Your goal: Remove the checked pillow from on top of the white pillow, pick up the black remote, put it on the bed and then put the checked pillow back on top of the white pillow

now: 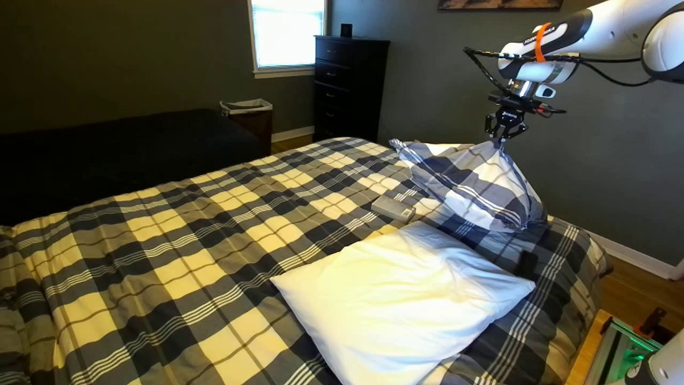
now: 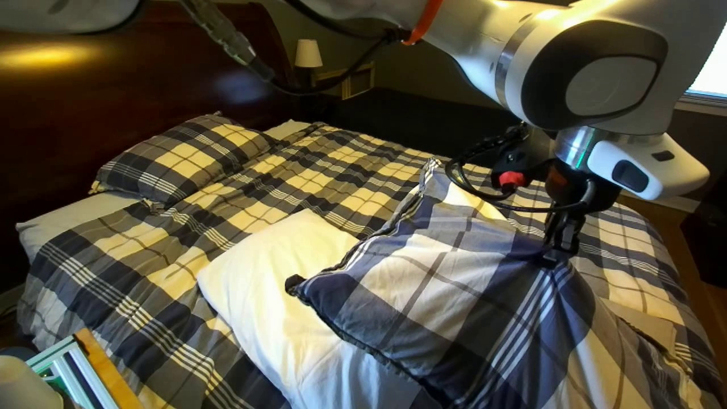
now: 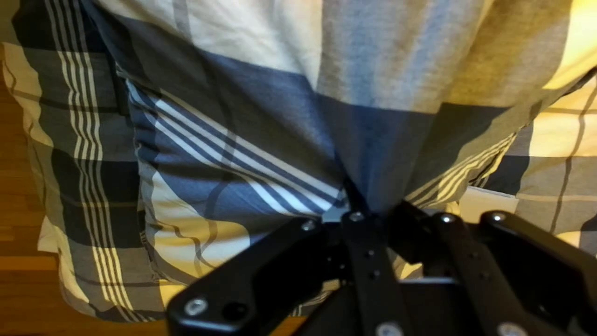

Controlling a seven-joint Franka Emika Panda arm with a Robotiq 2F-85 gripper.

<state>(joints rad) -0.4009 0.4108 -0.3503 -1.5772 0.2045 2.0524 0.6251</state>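
The checked pillow (image 1: 473,179) hangs from my gripper (image 1: 500,140), its top face pinched into a peak. It also shows in an exterior view (image 2: 448,301), where it covers part of the white pillow. In the wrist view, my gripper (image 3: 373,210) is shut on a gathered fold of the checked pillow (image 3: 261,102). Its lower edge touches the bed (image 1: 214,256). The white pillow (image 1: 406,294) lies flat on the bed, beside the checked pillow. A dark bar, apparently the black remote (image 1: 526,263), lies on the bed near the white pillow's corner.
A flat grey box (image 1: 394,208) lies on the bed near the checked pillow; it shows in the wrist view (image 3: 487,203). A plaid pillow (image 2: 187,153) lies by the dark headboard (image 2: 142,68). A dresser (image 1: 350,88) and hamper (image 1: 248,115) stand beyond the bed.
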